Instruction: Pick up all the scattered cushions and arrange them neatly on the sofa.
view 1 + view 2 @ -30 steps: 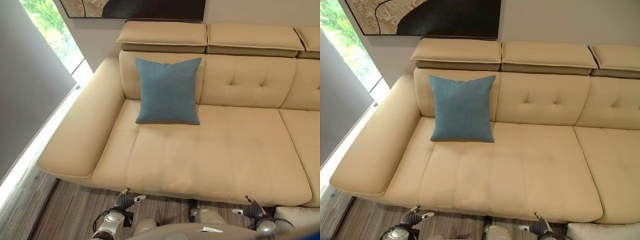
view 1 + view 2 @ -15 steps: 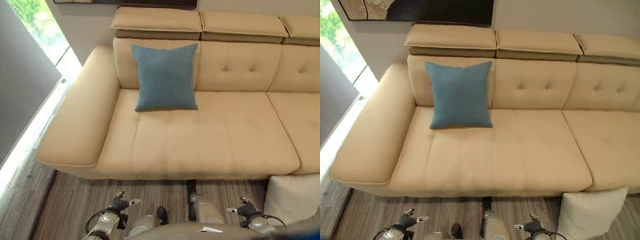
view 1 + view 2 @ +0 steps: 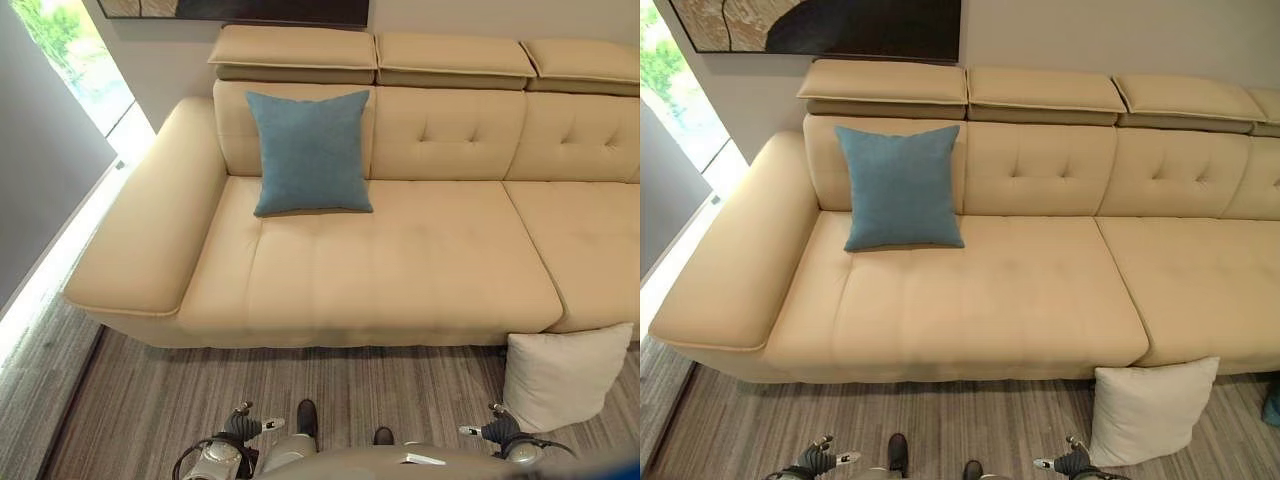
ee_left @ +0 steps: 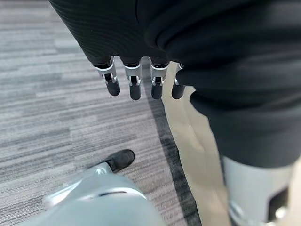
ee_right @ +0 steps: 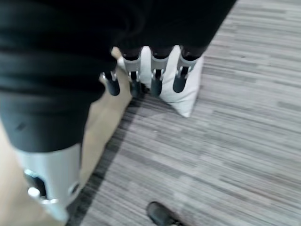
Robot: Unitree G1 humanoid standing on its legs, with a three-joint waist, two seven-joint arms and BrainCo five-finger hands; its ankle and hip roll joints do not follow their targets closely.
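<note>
A blue cushion [image 3: 309,151] stands upright against the backrest at the left end of the beige sofa [image 3: 400,270]. On the floor, a white cushion [image 3: 1148,409] leans against the sofa's front, to my right. My left hand [image 3: 243,425] and right hand [image 3: 498,431] hang low in front of me, well short of the sofa. In the left wrist view the left hand's fingers [image 4: 135,87] point straight down over the floor and hold nothing. The right hand's fingers [image 5: 180,80] are also straight and empty, with the white cushion [image 5: 188,96] on the floor beyond them.
The sofa's wide left armrest [image 3: 150,230] stands beside a bright window [image 3: 70,50] and a grey wall. Striped grey floor [image 3: 150,400] runs between me and the sofa. A small teal corner [image 3: 1272,405] shows on the floor at the far right.
The whole view has drawn back from the sofa, so more floor shows and the white cushion has come fully into sight. Both hands stay low and empty.
</note>
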